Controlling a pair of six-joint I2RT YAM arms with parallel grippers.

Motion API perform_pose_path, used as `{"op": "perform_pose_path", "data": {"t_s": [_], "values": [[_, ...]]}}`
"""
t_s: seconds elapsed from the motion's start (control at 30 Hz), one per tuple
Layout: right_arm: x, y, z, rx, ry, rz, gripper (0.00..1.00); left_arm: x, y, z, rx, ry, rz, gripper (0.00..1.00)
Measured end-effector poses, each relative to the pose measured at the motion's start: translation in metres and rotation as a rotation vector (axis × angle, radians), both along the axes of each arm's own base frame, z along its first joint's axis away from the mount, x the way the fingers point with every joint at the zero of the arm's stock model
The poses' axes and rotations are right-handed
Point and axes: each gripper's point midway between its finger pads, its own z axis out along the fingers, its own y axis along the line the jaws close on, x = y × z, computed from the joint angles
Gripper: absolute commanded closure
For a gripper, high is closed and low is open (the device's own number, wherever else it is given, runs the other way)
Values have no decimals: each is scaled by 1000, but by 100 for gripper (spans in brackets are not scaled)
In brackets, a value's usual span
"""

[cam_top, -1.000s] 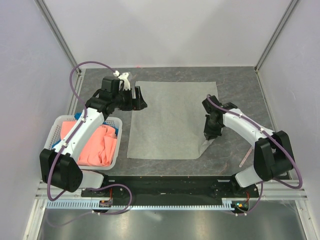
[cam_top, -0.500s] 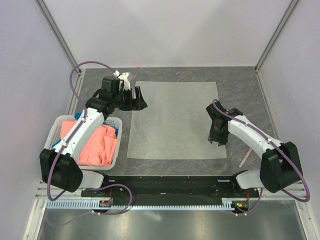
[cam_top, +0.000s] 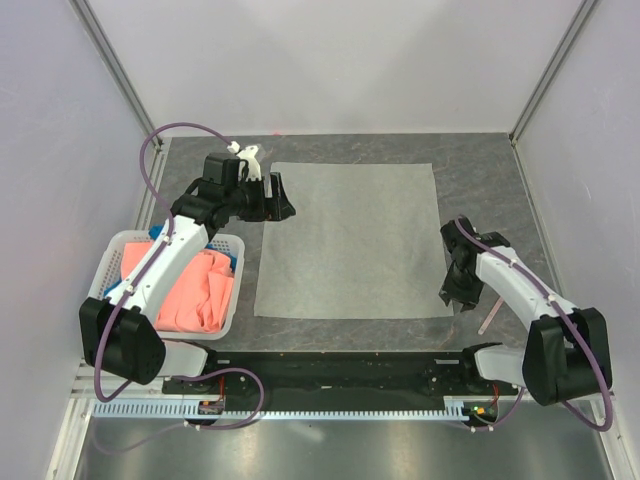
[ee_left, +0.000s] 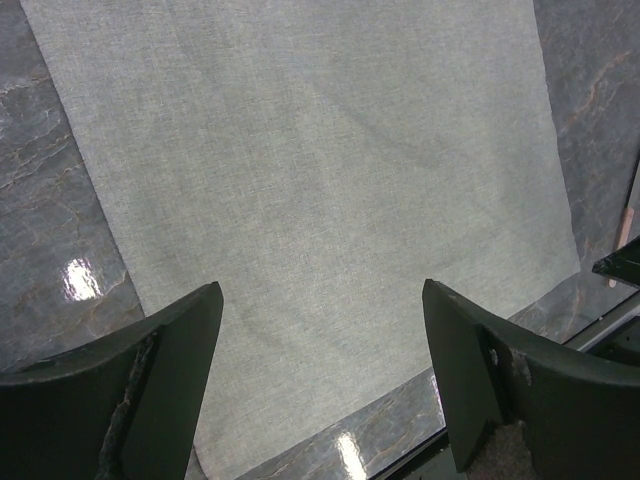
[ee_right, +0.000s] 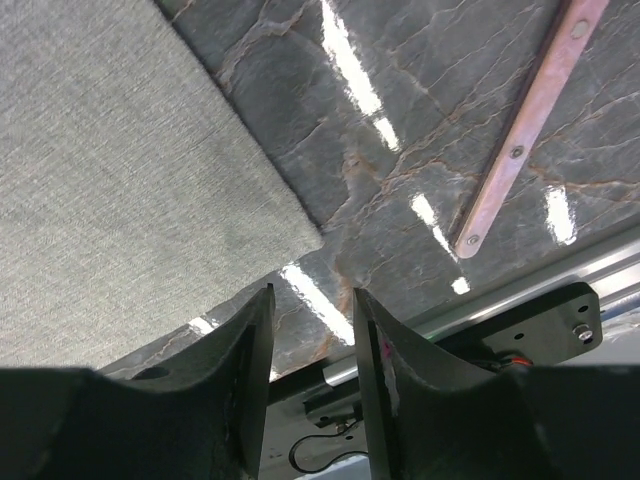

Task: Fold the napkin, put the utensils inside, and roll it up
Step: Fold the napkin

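Note:
The light grey napkin (cam_top: pixel 348 240) lies flat and spread out in the middle of the dark stone table, also seen in the left wrist view (ee_left: pixel 300 180) and the right wrist view (ee_right: pixel 110 200). The pinkish-brown utensil (cam_top: pixel 490 318) lies on the table right of the napkin's near right corner, a slim strip with small holes (ee_right: pixel 525 120). My right gripper (cam_top: pixel 456 298) hovers just past that corner, open, with nothing between its fingers (ee_right: pixel 375 370). My left gripper (cam_top: pixel 281 197) hangs at the napkin's left edge, wide open and empty (ee_left: pixel 320 370).
A white basket (cam_top: pixel 108 268) holding a coral-orange cloth (cam_top: pixel 195 290) and a bit of blue cloth stands at the near left. The black rail with the arm bases (cam_top: pixel 340 370) runs along the table's front edge. Grey walls enclose the table.
My right gripper has let go of the napkin's near right corner, which now lies flat, and has moved right and toward the front edge. The left arm has stayed put.

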Motion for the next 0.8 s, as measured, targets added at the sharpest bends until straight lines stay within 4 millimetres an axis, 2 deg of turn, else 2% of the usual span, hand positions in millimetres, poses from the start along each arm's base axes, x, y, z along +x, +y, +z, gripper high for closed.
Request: {"op": "perform_pose_path", "data": {"t_s": [0.27,0.8], "values": [[-1,-9,-11,-12,63,-3,59,0,0,0,0,0,-1,12],[2,1,-37,35,119,24,56,0,0,0,-1,1,-1,12]]}}
